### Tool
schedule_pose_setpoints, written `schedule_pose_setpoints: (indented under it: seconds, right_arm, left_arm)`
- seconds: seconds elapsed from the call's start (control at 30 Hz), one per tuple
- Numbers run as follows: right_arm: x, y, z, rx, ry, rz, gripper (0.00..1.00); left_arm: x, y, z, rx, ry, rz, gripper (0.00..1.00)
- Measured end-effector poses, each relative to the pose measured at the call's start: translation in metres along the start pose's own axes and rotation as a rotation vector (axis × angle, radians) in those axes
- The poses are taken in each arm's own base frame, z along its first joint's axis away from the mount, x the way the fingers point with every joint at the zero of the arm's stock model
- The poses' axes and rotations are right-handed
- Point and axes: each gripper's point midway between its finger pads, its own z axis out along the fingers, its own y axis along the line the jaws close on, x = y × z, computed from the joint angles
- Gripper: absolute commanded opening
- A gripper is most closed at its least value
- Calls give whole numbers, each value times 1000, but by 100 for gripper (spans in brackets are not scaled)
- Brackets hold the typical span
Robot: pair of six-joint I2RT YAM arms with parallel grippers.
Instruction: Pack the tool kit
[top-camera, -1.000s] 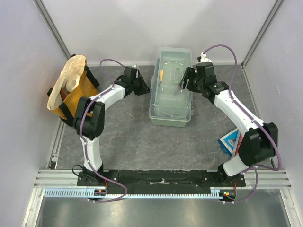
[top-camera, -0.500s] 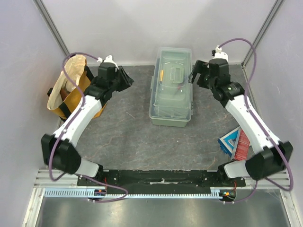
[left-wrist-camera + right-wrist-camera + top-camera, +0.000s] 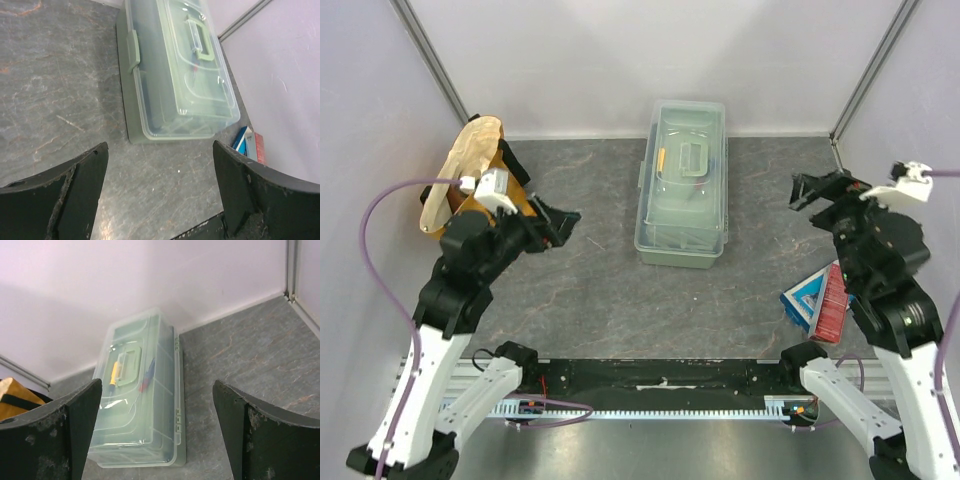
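Both end effectors (image 3: pixel 558 222) (image 3: pixel 807 190) gape wide, apparently empty.

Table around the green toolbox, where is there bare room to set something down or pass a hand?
Bare grey tabletop lies between the closed pale-green translucent plastic toolbox and the arm bases, and between toolbox and mustard-yellow cloth bag. The strip right of the toolbox is free too. It is crowded near the blue-and-red flat packets at the right edge.
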Motion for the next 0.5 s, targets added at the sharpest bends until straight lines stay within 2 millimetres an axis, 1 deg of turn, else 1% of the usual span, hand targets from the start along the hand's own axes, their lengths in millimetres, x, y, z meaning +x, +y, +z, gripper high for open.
schedule_pose_setpoints:
  seconds: [0.07, 0.13, 0.3, 0.4, 0.5]
  right_arm:
    - [-10, -4, -13, 2, -35, 12, 98]
    - [-15, -12, -25, 20, -53, 11, 98]
    - [-17, -33, -42, 86, -69, -21, 98]
    - [-18, -48, -54, 133, -96, -28, 98]
    - [-20, -64, -66, 181, -127, -31, 98]
  left_arm:
    - [5, 1, -16, 5, -6, 7, 91]
    - [12, 6, -29, -9, -1, 6, 91]
    - [29, 25, -52, -86, 7, 2, 92]
    - [34, 36, -67, -123, -20, 3, 92]
    - [37, 43, -79, -137, -53, 4, 93]
